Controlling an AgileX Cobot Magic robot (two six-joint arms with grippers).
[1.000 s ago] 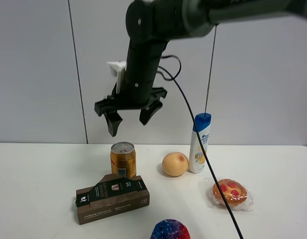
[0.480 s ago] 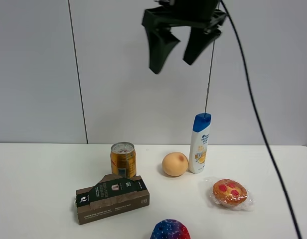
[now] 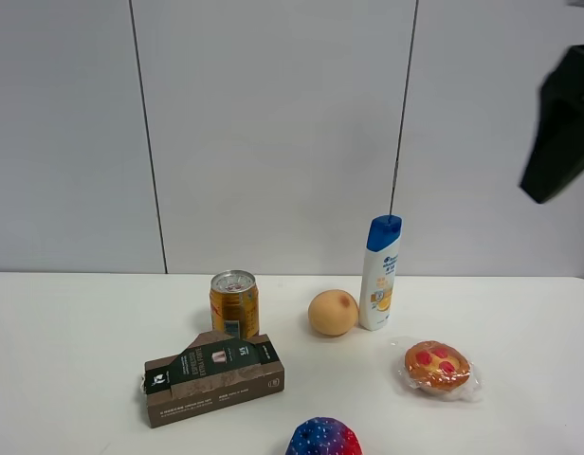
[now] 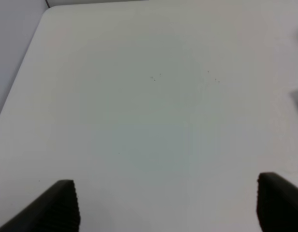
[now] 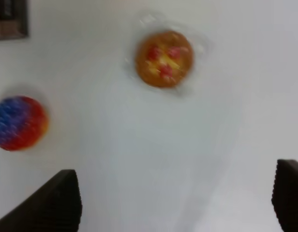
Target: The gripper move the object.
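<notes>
The gold can (image 3: 234, 303) with a silver top stands upright on the white table (image 3: 74, 360), just behind a brown box (image 3: 213, 379). Nothing touches it. A black part of my right arm (image 3: 560, 128) shows high at the right edge, far above and right of the can. In the blurred right wrist view my right gripper (image 5: 173, 198) is open and empty, high over the table. My left gripper (image 4: 171, 205) is open and empty over bare table. The can is in neither wrist view.
A white-and-blue shampoo bottle (image 3: 381, 273) stands right of a round orange fruit (image 3: 333, 313). A wrapped pastry (image 3: 438, 368) (image 5: 164, 59) and a red-blue ball (image 3: 322, 439) (image 5: 19, 123) lie near the front. The box corner (image 5: 11, 19) shows in the right wrist view.
The right arm rose from just above the can and swung up and to the right, almost out of the exterior view. The can and other objects have not moved.
</notes>
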